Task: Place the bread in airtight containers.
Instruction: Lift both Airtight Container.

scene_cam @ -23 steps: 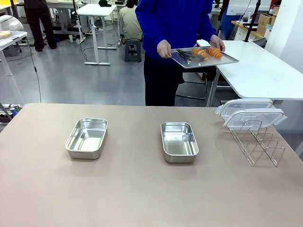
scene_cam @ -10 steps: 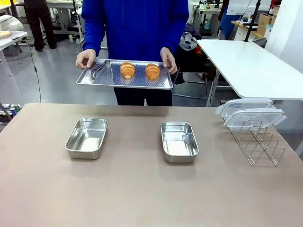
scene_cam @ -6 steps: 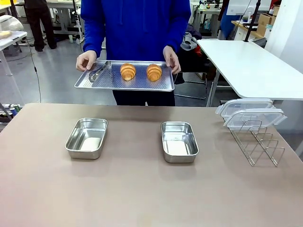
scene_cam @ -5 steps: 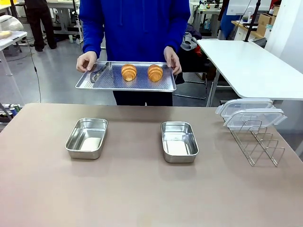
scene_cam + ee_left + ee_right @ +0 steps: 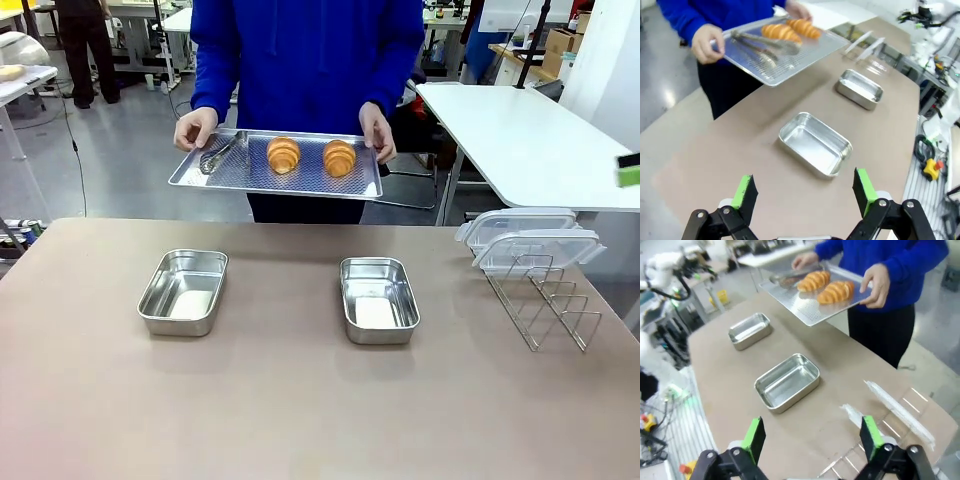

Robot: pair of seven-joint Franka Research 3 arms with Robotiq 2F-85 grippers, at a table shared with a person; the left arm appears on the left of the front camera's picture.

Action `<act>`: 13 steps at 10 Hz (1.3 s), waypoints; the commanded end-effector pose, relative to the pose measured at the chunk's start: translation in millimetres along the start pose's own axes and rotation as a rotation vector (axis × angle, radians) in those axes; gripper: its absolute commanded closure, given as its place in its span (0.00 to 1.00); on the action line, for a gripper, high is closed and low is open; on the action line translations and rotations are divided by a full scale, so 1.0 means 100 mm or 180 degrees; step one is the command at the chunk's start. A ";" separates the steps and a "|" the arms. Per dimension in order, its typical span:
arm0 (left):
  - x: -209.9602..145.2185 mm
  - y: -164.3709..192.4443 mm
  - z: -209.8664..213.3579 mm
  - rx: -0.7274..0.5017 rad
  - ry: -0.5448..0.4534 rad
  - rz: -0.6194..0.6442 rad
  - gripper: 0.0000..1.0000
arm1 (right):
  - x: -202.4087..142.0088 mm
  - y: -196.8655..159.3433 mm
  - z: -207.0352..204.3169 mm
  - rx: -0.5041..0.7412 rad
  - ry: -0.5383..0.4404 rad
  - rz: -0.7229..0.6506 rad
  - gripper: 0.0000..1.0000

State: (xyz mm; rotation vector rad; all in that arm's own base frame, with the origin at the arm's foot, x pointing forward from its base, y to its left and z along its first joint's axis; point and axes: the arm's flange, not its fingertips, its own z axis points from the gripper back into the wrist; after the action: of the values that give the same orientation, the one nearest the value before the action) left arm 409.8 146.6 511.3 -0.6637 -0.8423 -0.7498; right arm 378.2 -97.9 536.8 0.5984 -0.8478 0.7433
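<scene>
Person, head cut off, held tray of croissants beyond tubs; left gripper and right gripper stood released.

Tongs lie on a metal tray; a wire rack stands on the table.

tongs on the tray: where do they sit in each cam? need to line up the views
Front view: tongs at the tray's picture-left end, left of both croissants.
Left wrist view: tongs upper middle, below-left of the croissants.
Right wrist view: tongs top centre, at the tray's far end, beyond the croissants.
Shared landmark: the two croissants beside them.
</scene>
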 end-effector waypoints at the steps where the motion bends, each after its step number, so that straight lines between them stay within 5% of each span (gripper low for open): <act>1: 0.58 0.01 -0.37 0.0195 0.0376 0.0396 0.00 | 0.54 0.33 -0.52 -0.0260 0.0580 -0.0234 0.00; 5: 1.14 0.03 -1.51 0.1660 0.1630 0.1708 0.00 | 0.91 0.76 -1.64 -0.0950 0.1527 -0.1045 0.00; 7: 1.08 0.16 -1.87 0.2281 0.1832 0.2158 0.00 | 0.74 0.79 -2.09 -0.1228 0.1809 -0.1325 0.00; 9: 0.89 0.21 -1.95 0.2104 0.1922 0.2109 0.00 | 0.66 0.81 -1.97 -0.1195 0.1690 -0.1106 0.00; 10: 0.62 0.31 -1.81 0.2266 0.1665 0.1663 0.00 | 0.66 0.81 -1.97 -0.1195 0.1690 -0.1106 0.00; 13: 0.62 0.30 -1.88 0.2314 0.1815 0.1843 0.00 | 0.62 0.80 -2.05 -0.1187 0.1736 -0.1223 0.00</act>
State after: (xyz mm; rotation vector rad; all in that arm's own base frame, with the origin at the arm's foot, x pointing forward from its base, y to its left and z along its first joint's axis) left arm 539.6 0.4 465.2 -0.0090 -0.3382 -0.0713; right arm 431.3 117.6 500.8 0.1979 -0.3469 0.3537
